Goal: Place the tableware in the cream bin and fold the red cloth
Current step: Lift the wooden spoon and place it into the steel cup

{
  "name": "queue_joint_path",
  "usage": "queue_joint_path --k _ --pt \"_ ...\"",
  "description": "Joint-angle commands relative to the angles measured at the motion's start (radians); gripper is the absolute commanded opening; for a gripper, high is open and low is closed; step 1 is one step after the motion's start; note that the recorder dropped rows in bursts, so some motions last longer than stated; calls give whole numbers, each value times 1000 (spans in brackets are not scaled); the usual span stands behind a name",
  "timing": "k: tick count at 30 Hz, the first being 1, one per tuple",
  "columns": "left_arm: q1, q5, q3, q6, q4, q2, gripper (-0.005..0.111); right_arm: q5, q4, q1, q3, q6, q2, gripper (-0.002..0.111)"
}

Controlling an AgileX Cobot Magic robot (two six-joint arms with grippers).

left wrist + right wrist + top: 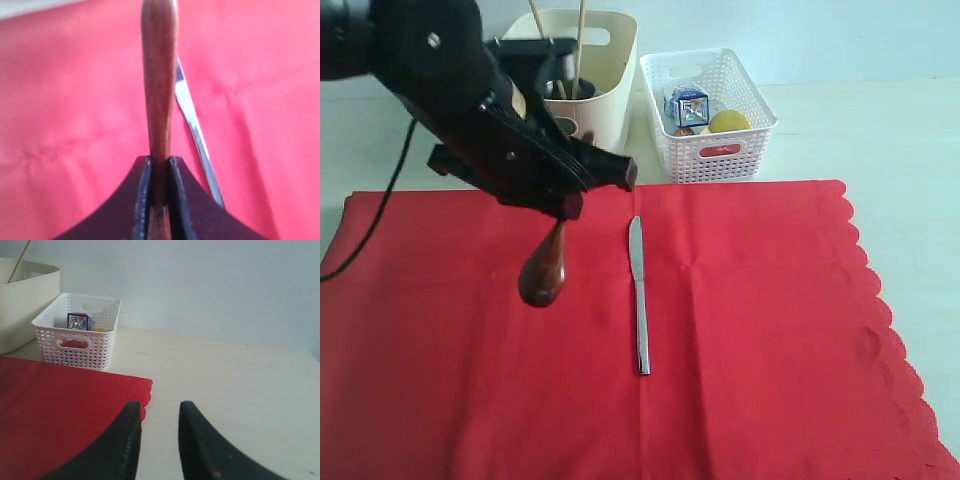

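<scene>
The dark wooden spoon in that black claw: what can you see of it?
The dark wooden spoon is glossy reddish-brown wood, with a rounded oval bowl and a slim handle. The left gripper is shut partway along the handle, a black finger on either side. The spoon slants bowl-down over the bright red cloth, beside the metal knife but apart from it. Whether the bowl touches the cloth I cannot tell.

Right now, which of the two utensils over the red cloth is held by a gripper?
The dark wooden spoon, clamped by its handle in the left gripper and hanging bowl-down; the metal knife lies flat on the bright red cloth, untouched.
</scene>
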Motion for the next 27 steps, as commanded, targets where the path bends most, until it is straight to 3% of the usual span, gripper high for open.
queue_joint_path --k 1,5,8,12,18,27 --pt "55 4 3 7 54 -113 0 -5 1 -4 5 1 -5 27" --pt "143 -21 3 7 67 -181 0 -5 1 -4 5 1 -5 27" --pt "272 -141 1 5 69 -229 0 -5 1 -4 5 1 -5 27" --pt "358 -331 1 5 62 -236 0 -5 -1 -4 5 1 -5 27" --pt "360 -620 -3 0 62 -171 0 -5 -1 -4 5 1 -5 27" --pt "364 -660 -190 4 65 75 0 -5 -1 -4 5 1 -5 27"
